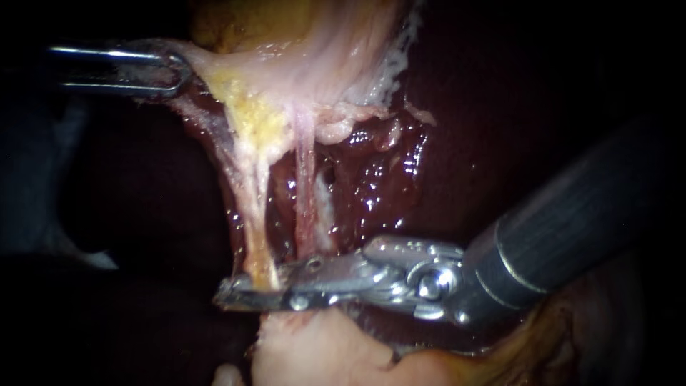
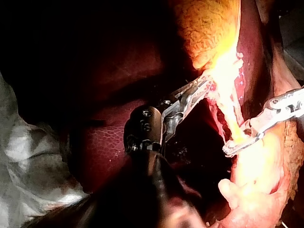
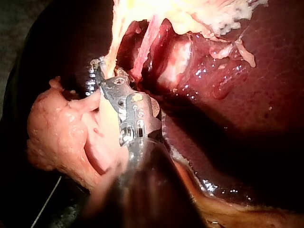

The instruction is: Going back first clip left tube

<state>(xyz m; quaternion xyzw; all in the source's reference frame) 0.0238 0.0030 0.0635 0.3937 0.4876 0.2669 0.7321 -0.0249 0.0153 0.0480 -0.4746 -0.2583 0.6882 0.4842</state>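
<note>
Endoscope view shows the left tube [image 1: 251,214] as a thin yellowish strand stretched from the pale tissue [image 1: 286,64] on the far side down to the near side. There its lower end meets the end effector of the right instrument [image 1: 239,297]. Whether that end effector clenches the strand or only lies against it I cannot tell, and no clip can be made out. The end effector of the left instrument [image 1: 175,71] is clenched on the pale tissue's left edge, drawing it taut. The tube looks soft, wet, slippery and easily torn, so I judge any hold belongs low on the strand, square across it, with no sideways pull. Room is tight: the pinker right tube [image 1: 306,193] runs just beside it on the right, glistening liver [image 1: 371,186] lies behind, and a fleshy lump [image 1: 321,350] sits under the right instrument.
</note>
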